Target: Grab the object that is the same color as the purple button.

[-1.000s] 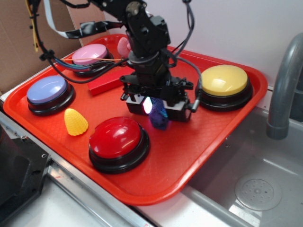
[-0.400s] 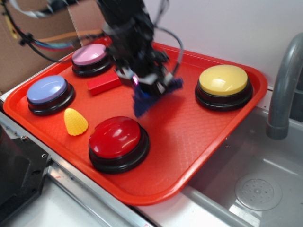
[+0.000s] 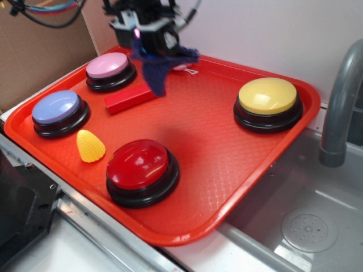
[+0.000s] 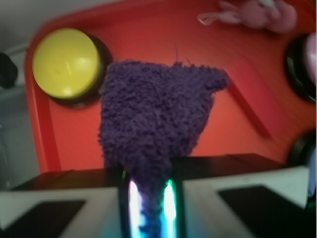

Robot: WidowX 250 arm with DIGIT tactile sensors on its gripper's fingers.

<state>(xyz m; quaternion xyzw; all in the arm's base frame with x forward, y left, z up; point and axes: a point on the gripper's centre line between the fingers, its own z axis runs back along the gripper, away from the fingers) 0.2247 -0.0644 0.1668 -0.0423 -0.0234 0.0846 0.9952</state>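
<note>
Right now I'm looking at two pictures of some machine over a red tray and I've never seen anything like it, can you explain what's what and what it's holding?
This is a small robot arm. Its grasping end, the pincer, sits at the top of the outside view, which is taken from a camera beside the bench. The other picture comes from a camera on the arm's wrist, looking past the pincer's fingers down at the tray.

The pincer is shut on a fuzzy purple cloth, which hangs in the air above the red tray.

On the tray stand four dome buttons: a purple button, a pink one, a red one and a yellow one. There is also a red block, a yellow cone-shaped toy and a pink plush toy at the back. A sink lies to the right.
</note>
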